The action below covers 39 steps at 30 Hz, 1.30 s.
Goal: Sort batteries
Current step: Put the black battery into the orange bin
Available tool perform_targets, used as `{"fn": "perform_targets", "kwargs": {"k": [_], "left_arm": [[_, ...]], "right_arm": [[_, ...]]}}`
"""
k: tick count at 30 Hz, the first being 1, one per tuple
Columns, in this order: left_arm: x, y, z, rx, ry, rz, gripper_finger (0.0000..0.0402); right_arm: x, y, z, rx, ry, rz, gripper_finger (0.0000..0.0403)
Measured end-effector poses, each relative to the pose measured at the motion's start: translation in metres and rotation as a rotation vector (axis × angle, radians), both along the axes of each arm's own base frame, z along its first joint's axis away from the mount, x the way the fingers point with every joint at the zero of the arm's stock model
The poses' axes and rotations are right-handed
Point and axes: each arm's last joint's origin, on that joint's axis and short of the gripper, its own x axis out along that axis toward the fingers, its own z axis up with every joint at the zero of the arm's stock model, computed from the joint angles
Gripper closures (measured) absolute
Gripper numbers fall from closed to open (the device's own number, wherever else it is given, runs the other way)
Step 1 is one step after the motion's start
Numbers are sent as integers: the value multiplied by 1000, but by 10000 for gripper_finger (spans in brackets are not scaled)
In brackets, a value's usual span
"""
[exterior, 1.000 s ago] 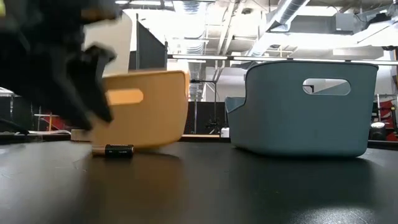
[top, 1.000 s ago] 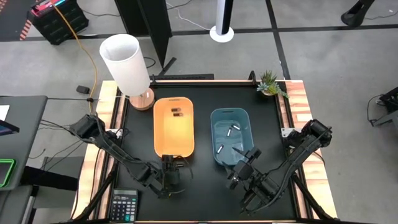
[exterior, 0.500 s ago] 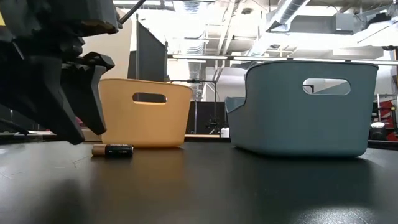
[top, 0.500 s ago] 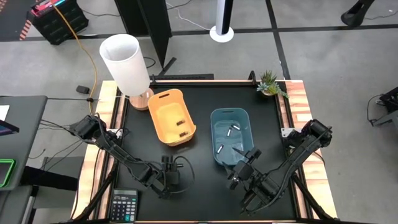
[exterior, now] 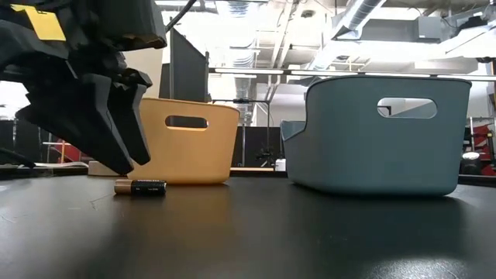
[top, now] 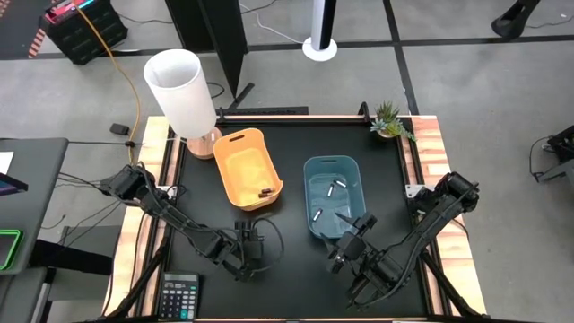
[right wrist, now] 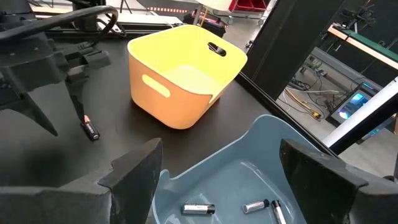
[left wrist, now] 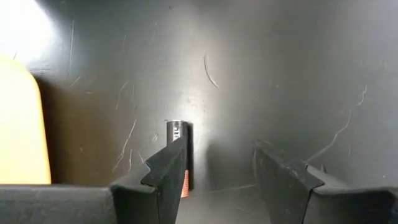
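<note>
One dark battery with a reddish end [exterior: 141, 186] lies on its side on the black table, near the orange bin [top: 247, 169]. It also shows in the left wrist view [left wrist: 178, 142] and the right wrist view [right wrist: 90, 129]. My left gripper [left wrist: 217, 171] is open just above it, and the battery lies by one fingertip, partly hidden by it. Dark batteries [top: 265, 193] lie in the orange bin's near right corner. White batteries [right wrist: 199, 208] lie in the blue bin [top: 334, 197]. My right gripper [right wrist: 224, 180] is open over the blue bin's near end.
A lamp with a white shade [top: 184, 90] stands at the far left corner and a small plant [top: 390, 121] at the far right. A calculator [top: 179, 296] lies at the near left. Bare black table lies between and in front of the bins.
The orange bin has slid toward the far edge and turned askew. The dark batteries in it have gone from its far end to its near right corner. My left gripper has drawn back from the bin and shifted toward the lone battery on the table.
</note>
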Motion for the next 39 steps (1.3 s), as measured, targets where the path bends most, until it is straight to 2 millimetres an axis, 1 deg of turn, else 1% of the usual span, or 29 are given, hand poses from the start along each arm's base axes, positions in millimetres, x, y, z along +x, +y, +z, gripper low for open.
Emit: {"fn": "perform_targets", "kwargs": {"k": [7, 12, 16, 23, 26, 30, 33, 39], "left_arm": [[4, 6, -1, -35, 19, 3, 226], [-1, 14, -12, -46, 63, 15, 226], [-2, 18, -15, -40, 72, 36, 226], [-1, 18, -14, -24, 56, 30, 226], [-1, 14, -12, -9, 54, -7, 226], [3, 14, -7, 80, 22, -44, 226], [6, 20, -7, 135, 27, -67, 226], [12, 39, -12, 94, 93, -100, 226]], "right_arm": [[0, 0, 0, 0, 0, 0, 62], [0, 0, 0, 0, 0, 0, 62], [0, 0, 0, 0, 0, 0, 62], [0, 0, 0, 0, 0, 0, 62], [0, 0, 0, 0, 0, 0, 62], [0, 0, 0, 0, 0, 0, 62], [0, 0, 0, 0, 0, 0, 62], [0, 0, 0, 0, 0, 0, 62]]}}
